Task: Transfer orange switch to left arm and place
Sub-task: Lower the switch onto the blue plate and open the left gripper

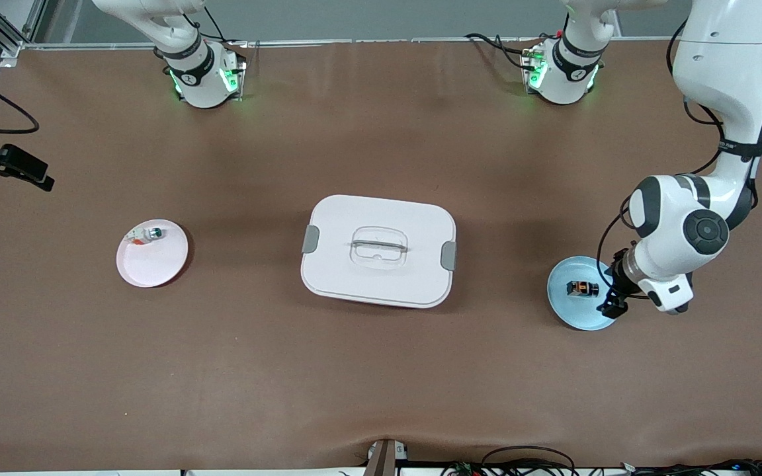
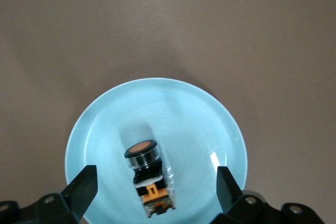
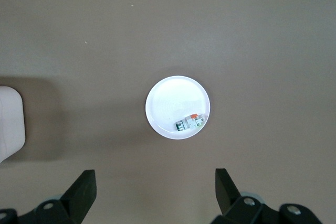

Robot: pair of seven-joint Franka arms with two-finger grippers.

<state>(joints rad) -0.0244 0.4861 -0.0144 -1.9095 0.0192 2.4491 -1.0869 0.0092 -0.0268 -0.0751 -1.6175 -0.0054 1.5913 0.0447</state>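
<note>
The orange switch [image 1: 581,288] lies on its side on a small blue plate [image 1: 569,311] toward the left arm's end of the table. My left gripper [image 1: 612,297] hangs low over that plate's edge. In the left wrist view the left gripper [image 2: 156,171] is open, with its fingers either side of the switch [image 2: 148,177] and apart from it, over the plate [image 2: 184,114]. The white lidded box [image 1: 378,250] stands mid-table. My right gripper [image 3: 155,174] is open and empty, high above the table; it is at the left edge of the front view.
A pink plate [image 1: 153,264] toward the right arm's end holds a small white-and-green part [image 1: 149,234]; both show in the right wrist view, the plate [image 3: 170,103] and the part [image 3: 190,123]. The box corner [image 3: 10,124] shows there too. My black right gripper juts in at the table's edge.
</note>
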